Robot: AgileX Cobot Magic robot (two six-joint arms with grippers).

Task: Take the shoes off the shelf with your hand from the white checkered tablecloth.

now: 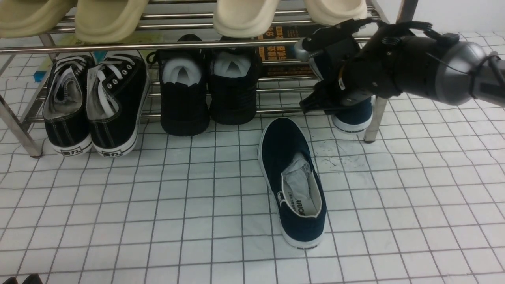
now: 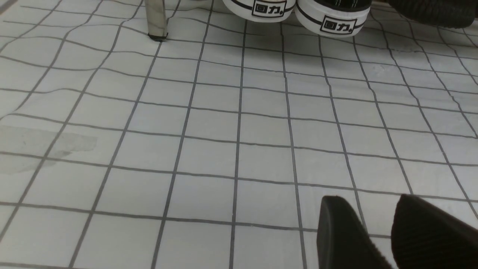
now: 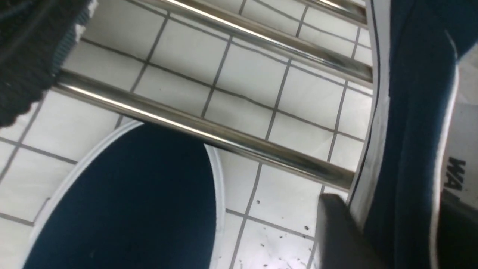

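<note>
We cannot tell if our right gripper (image 3: 392,228), astride the side of the far shoe (image 3: 410,112), grips yet; pulling may slip off or snag the shelf (image 3: 205,129)

"回力" on black sneakers' heels (image 2: 269,7); "WA" on navy shoe's insole (image 3: 457,173)

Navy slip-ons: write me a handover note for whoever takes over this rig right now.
Left gripper: open, empty, over the cloth.
Right gripper: fingers straddle the side wall of the second shoe; firm grip not confirmed.
First shoe: on the cloth, in front of the shelf.
Second shoe: at the shelf's right end, by its leg.
Done: one shoe off.
Left: secure the second shoe, draw it out, set it beside the first.
</note>
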